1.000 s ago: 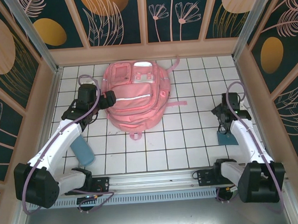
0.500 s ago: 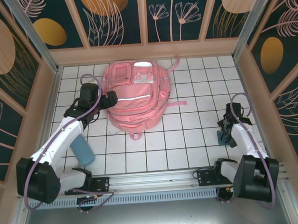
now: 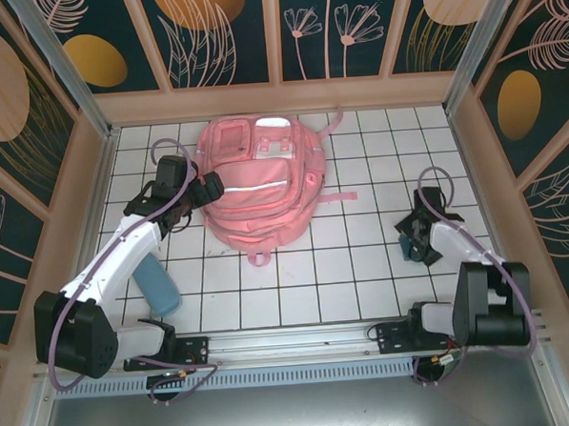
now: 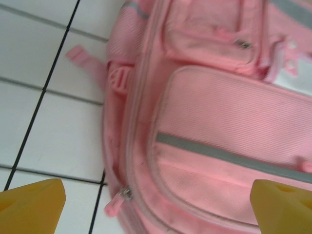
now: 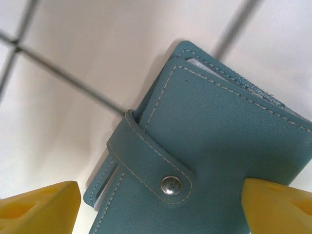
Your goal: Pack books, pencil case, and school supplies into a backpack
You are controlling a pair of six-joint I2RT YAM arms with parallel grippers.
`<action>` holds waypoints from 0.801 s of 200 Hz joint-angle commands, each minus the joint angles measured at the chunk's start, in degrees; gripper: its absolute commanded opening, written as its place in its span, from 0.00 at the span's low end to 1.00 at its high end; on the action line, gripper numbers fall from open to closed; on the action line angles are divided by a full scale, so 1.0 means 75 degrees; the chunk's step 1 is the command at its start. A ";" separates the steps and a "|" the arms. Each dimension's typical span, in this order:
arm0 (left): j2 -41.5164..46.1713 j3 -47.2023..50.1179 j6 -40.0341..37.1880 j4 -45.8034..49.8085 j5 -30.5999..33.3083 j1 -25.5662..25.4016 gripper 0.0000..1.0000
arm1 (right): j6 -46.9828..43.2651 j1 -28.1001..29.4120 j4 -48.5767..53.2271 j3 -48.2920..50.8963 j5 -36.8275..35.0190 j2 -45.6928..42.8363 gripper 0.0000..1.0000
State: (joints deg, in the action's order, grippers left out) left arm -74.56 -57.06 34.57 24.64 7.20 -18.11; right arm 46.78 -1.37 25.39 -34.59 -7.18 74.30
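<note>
The pink backpack [image 3: 259, 190] lies flat at the back middle of the tiled table. My left gripper [image 3: 203, 190] hovers open at its left edge, yellow fingertips [image 4: 31, 204] wide apart over a side zip with its pink pull [image 4: 118, 201]. A small teal case with a snap strap [image 5: 219, 136] lies on the tiles at the right. My right gripper [image 5: 158, 204] is open just above it, one fingertip to each side. A long blue pouch [image 3: 157, 285], the pencil case by its look, lies under the left arm. The books are out of view.
Wooden walls with dark flower panels [image 3: 275, 32] close in the table on three sides. A loose pink strap [image 3: 336, 197] trails right from the backpack. White tiles [image 3: 354, 267] stretch between the backpack and the right arm.
My right gripper has swung left and turned over the teal case, which now shows further left. The left gripper has sunk slightly at the backpack's side.
</note>
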 commanded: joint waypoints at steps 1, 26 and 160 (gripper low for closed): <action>-0.0265 -0.0255 0.0647 0.1379 0.0697 0.0018 0.98 | -0.0125 0.0548 -0.0725 -0.0516 0.0923 0.0684 0.86; -0.0127 -0.0131 0.1302 0.2636 0.1368 0.0024 0.98 | -0.0217 0.0921 -0.0477 -0.1044 0.0334 0.0748 0.88; 0.0830 0.2630 0.3071 0.2562 0.1024 0.1968 0.99 | -0.1480 0.1272 -0.0978 -0.2179 0.1781 0.0721 0.94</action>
State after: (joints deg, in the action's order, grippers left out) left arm -68.51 -39.90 53.74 47.90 17.85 -4.69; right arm 37.19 7.84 19.66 -50.35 3.33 80.12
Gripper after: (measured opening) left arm 0.985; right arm 0.937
